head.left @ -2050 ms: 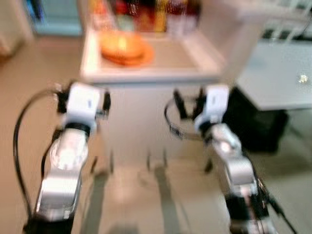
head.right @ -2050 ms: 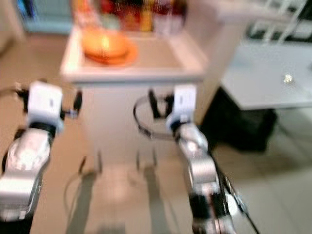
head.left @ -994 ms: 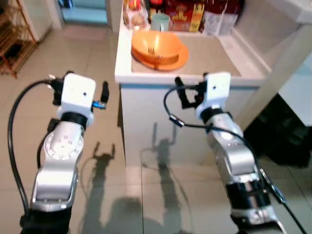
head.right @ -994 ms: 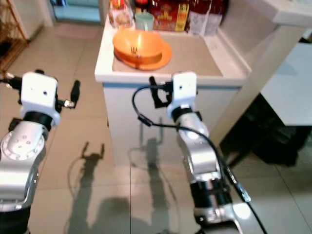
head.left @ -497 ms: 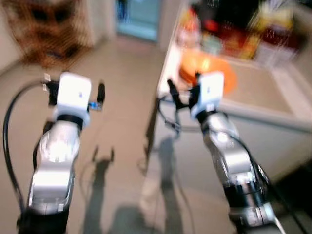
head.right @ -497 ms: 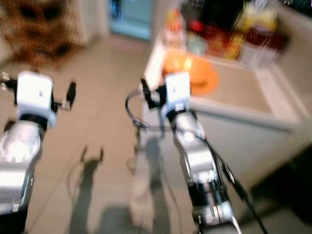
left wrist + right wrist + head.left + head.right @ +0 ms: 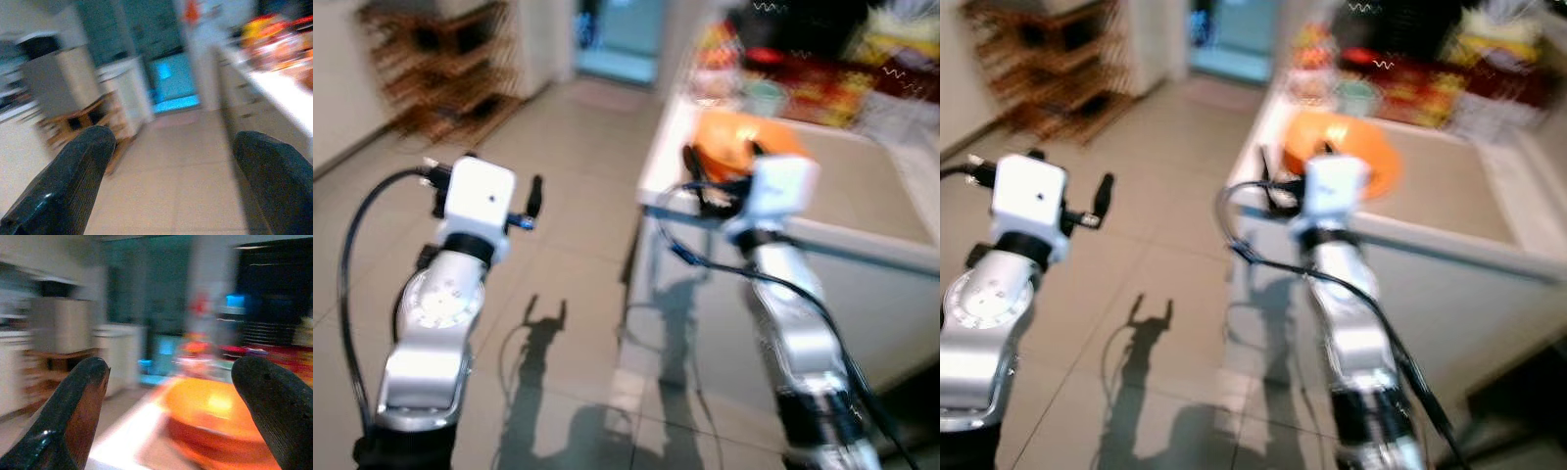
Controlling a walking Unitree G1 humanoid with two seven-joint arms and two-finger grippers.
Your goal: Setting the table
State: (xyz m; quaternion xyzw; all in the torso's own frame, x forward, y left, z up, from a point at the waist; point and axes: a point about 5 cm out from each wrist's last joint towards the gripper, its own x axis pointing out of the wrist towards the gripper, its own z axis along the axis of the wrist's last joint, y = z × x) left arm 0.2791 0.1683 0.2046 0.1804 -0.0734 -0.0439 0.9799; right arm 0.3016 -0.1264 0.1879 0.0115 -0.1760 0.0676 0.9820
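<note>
Orange bowl [image 7: 1340, 155], white counter [image 7: 1449, 211], beige floor tiles [image 7: 1136, 284], black claw fingers [image 7: 78, 406]

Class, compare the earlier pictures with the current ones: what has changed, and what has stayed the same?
The camera has swung, so the counter now sits to the right. The right pincer has come up level with the orange bowl, open toward it. The left pincer stays raised over the floor, open and empty. The bowl remains on the counter; nothing was taken hold of.

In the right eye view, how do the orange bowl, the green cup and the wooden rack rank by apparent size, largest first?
1. Wooden rack, cut by the frame edge.
2. Orange bowl, partly behind the right gripper.
3. Green cup.
The picture is blurred, so rack versus bowl is unsure.
</note>
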